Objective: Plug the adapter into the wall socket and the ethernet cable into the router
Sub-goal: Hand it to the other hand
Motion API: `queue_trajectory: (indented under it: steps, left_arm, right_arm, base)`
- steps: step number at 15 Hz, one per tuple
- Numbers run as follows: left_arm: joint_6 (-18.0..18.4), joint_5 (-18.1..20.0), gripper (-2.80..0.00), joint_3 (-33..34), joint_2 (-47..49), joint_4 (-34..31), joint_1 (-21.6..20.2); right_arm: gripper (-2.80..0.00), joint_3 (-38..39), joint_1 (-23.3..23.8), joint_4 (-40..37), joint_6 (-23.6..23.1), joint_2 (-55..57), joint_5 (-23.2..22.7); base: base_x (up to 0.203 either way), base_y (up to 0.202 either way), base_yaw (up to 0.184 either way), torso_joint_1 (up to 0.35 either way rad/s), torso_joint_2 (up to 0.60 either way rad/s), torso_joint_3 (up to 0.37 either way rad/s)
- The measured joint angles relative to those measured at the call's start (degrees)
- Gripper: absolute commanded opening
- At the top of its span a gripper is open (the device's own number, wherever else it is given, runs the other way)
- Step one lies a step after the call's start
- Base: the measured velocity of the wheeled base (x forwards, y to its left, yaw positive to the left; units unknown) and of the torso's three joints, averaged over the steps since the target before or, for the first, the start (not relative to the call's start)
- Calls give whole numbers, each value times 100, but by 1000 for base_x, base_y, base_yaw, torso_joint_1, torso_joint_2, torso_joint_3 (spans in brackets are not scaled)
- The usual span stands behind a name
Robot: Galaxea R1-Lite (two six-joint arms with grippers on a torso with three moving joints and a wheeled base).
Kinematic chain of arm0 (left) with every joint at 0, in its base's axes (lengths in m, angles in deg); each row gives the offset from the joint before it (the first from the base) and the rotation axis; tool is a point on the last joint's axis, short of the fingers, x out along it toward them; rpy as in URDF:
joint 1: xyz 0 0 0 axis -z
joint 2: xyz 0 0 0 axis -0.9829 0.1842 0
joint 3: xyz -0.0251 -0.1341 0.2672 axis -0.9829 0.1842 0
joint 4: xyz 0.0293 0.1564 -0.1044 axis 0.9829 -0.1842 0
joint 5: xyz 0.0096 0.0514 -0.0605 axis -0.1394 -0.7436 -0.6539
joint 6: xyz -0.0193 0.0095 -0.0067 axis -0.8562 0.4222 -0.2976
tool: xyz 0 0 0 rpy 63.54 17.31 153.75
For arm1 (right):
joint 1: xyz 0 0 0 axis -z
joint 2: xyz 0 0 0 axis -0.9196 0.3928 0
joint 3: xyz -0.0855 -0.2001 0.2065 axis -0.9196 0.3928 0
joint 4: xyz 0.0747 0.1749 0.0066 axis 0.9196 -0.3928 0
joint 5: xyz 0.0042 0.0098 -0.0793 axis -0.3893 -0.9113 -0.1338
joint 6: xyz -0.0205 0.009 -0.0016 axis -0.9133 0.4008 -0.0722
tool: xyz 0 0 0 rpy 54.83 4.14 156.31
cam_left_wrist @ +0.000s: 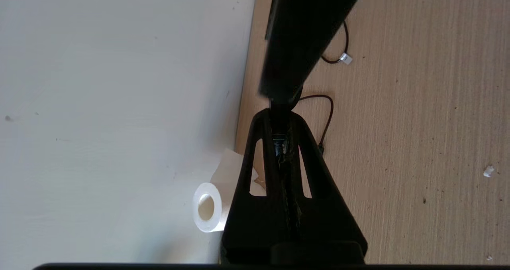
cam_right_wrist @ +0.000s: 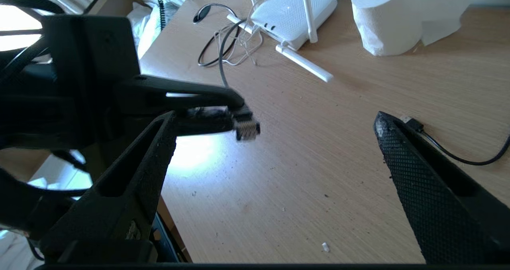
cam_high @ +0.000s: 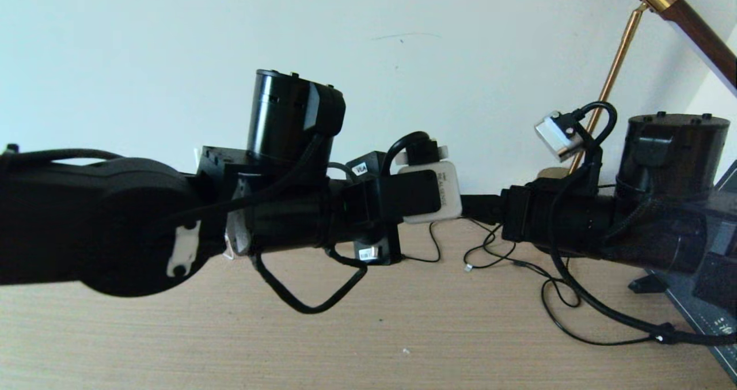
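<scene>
Head view, arms: the left arm [cam_high: 173, 217] and right arm [cam_high: 604, 223] reach toward each other above the wooden table [cam_high: 368, 332]; fingertips are hidden behind the wrist housings.
Head view, writing: a small label reading "VLA" [cam_high: 360, 169] sits on the left wrist; the print on the white camera block [cam_high: 440, 191] reads "REALSENSE".
Left wrist view, pincer: the left gripper [cam_left_wrist: 281, 114] is pressed together, pinching the ethernet cable [cam_left_wrist: 281, 142]; the tissue roll [cam_left_wrist: 207, 207] lies by the wall.
Right wrist view, pincer: the right gripper [cam_right_wrist: 275, 122] is spread wide and holds nothing.
Right wrist view, cable: its plug sticks out of the left gripper's tips, above the bare table.
Right wrist view, router: the router [cam_right_wrist: 297, 10] lies near the far edge, beside the tissue roll, well apart from the plug.
Right wrist view, other: a thin black USB cable [cam_right_wrist: 442, 146] lies near one finger.
</scene>
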Motion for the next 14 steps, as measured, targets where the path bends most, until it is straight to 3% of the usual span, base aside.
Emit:
queue_trajectory:
  steps: [8,9,14]
  left_arm:
    - [7,18,-280,37,-13,-1,37]
    - [9,19,-280,49,-16,9,58]
    - [9,18,-280,191,-30,194,81]
  right_arm:
    - [0,-101,-107,-5,-4,166,74]
    - [-280,-105,-141,-1,-1,170,78]
    - [-280,-107,-229,-2,-9,178,78]
  base:
    - [0,0,0,0,0,0]
    - [0,0,0,0,0,0]
    - [0,0,0,0,0,0]
